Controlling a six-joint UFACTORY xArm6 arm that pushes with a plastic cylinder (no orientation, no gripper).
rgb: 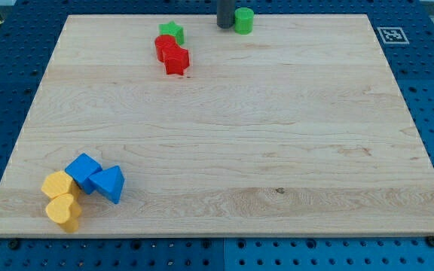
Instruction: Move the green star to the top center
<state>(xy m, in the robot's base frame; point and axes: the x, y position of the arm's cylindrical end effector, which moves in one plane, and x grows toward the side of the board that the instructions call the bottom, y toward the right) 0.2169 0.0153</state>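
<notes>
The green star (172, 31) lies near the view's top, left of centre, touching a red block (164, 47) below it. A red star (177, 61) sits just below that. A green cylinder (243, 20) stands at the top centre. My tip (224, 25) is at the top centre, right against the green cylinder's left side, and about 70 pixels to the right of the green star.
At the view's bottom left sit a blue cube (83, 172), a blue triangular block (110, 184), a yellow hexagonal block (56, 184) and a yellow heart-like block (64, 212). The wooden board (277, 135) lies on a blue pegboard. A marker tag (391, 35) is at top right.
</notes>
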